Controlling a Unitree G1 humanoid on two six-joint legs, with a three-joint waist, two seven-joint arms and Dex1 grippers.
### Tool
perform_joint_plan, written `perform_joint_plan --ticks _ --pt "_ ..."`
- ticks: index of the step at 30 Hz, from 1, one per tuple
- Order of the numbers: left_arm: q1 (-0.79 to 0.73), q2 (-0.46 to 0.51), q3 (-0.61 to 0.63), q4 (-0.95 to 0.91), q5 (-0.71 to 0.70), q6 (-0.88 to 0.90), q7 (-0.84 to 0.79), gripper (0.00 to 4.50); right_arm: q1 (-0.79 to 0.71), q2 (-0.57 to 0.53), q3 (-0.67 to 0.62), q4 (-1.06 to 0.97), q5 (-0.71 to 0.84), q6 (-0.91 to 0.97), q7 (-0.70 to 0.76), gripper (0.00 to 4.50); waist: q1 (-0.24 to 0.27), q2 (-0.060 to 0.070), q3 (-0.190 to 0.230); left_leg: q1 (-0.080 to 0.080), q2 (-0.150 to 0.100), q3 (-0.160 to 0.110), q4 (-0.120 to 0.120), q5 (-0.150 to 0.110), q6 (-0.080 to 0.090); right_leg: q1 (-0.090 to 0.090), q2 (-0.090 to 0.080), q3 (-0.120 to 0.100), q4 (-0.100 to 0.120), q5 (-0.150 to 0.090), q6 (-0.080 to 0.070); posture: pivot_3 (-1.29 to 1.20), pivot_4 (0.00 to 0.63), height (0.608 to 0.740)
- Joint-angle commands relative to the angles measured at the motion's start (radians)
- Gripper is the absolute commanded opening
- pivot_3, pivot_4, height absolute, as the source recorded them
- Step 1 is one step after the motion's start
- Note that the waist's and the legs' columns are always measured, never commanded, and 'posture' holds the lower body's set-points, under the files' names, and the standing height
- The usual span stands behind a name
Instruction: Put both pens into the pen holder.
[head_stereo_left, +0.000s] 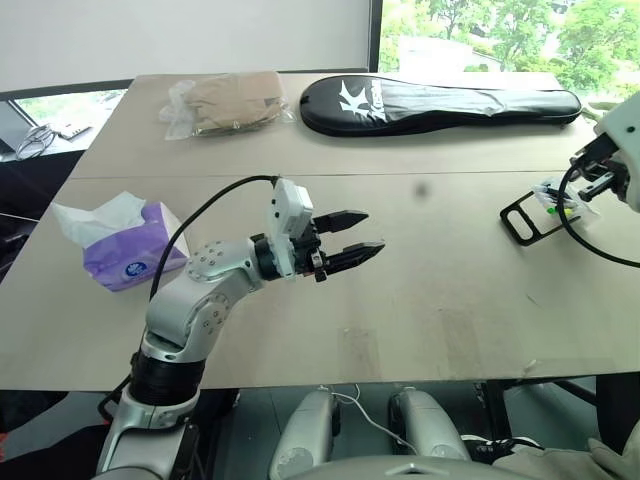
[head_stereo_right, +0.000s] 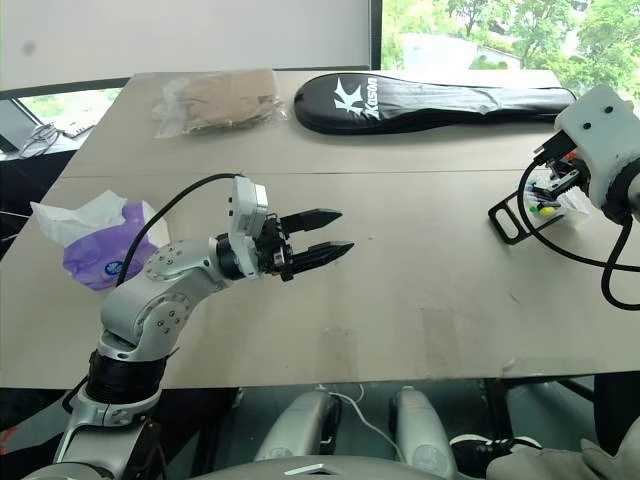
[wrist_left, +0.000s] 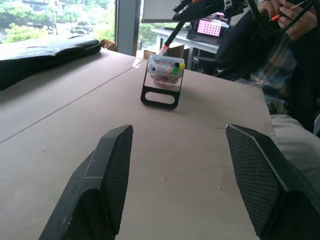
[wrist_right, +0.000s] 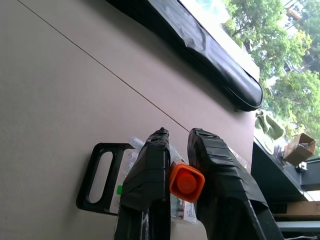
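The pen holder, a small clear box on a black frame, stands near the table's right edge. My right gripper hangs just above it, shut on a black pen with an orange cap. In the left wrist view that pen slants down, with its tip at the holder. The other pen is in a person's hands. Over the middle of the table my left gripper points right toward the holder, open, with nothing between its fingers.
A long black racket bag lies across the far side, with a clear bag of brown stuff to its left. A purple tissue pack sits at the left. A person sits beyond the table's right edge.
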Motion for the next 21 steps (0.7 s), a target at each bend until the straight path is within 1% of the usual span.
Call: perform_joint_plan --ticks 1,4,8,10,14,21 --pt "0.002 0.002 0.014 -0.048 -0.007 -0.012 0.007 3.01 -0.066 0.023 -0.052 -0.012 0.017 0.022 0.015 0.12 0.0 0.0 0.0 0.0 0.0 0.0 0.0 0.0 0.0 0.0 0.0 0.0 0.0 0.0 0.0 0.0 0.15 0.74" --pt "0.001 0.002 0.011 -0.044 -0.006 -0.014 0.007 3.01 -0.093 0.05 -0.095 -0.034 0.067 0.084 0.037 0.12 0.003 0.0 0.0 -0.001 0.0 -0.001 0.0 0.0 0.0 0.0 0.0 0.0 0.0 0.0 0.0 0.0 0.15 0.74" --pt "-0.011 -0.001 0.008 -0.027 -0.001 -0.017 0.003 3.01 -0.023 0.012 -0.111 -0.063 0.047 0.102 0.052 0.12 0.009 0.0 0.0 -0.002 0.0 -0.003 0.0 0.0 0.0 0.0 -0.001 -0.002 -0.002 0.0 0.0 0.0 0.15 0.74" --pt "-0.014 -0.003 0.004 -0.021 0.002 -0.02 0.001 3.01 0.003 -0.005 -0.096 -0.057 0.018 0.076 0.05 0.12 0.009 0.0 0.0 -0.003 -0.001 -0.003 0.0 0.0 0.0 0.0 -0.001 -0.002 -0.002 0.0 0.0 0.0 0.15 0.74" --pt "-0.019 -0.004 0.002 -0.014 0.009 -0.025 -0.001 3.01 0.019 0.0 -0.061 -0.042 -0.023 0.032 0.046 0.12 0.003 0.0 0.0 -0.003 -0.001 -0.003 0.001 0.0 0.0 -0.001 -0.001 -0.002 -0.002 0.0 0.0 0.0 0.15 0.74" --pt "-0.013 -0.003 0.008 -0.022 0.017 -0.027 0.003 3.01 0.042 0.012 0.053 -0.022 -0.137 -0.065 0.041 0.12 0.002 0.0 0.0 -0.003 -0.001 -0.002 0.0 0.001 -0.002 -0.001 -0.001 -0.002 -0.002 0.0 0.0 0.0 0.15 0.74"
